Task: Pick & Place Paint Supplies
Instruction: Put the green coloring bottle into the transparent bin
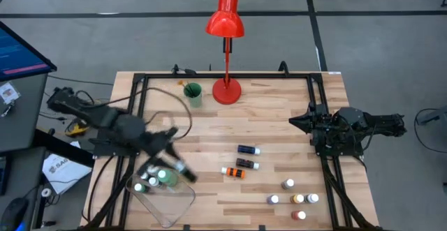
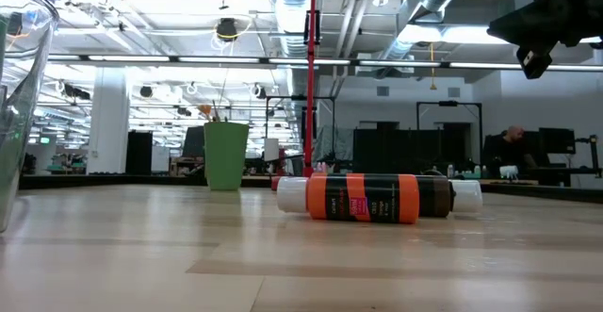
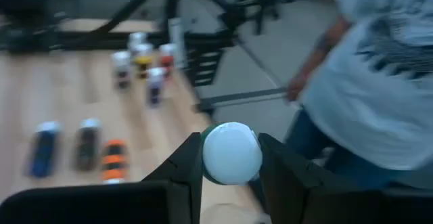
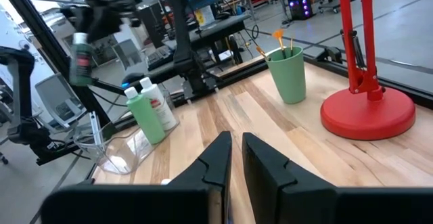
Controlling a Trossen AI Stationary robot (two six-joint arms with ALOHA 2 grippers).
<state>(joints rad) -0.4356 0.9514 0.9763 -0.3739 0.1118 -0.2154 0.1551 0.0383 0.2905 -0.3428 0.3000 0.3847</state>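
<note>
We carry a green bottle [image 3: 231,153] clamped in our left gripper [image 3: 231,166] above the clear tray [image 1: 171,204] — release it crooked and it topples the bottles standing there — our right gripper [image 4: 235,158], fingers nearly together, waits.

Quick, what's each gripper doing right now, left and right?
Left gripper: closed on a white-capped green bottle, above the clear tray.
Right gripper: shut, holding nothing.

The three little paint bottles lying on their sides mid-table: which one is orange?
The orange-and-black banded bottle, nearest the table's front edge. The dark blue bottle and the brown-black bottle lie behind it, toward the red lamp.
</note>
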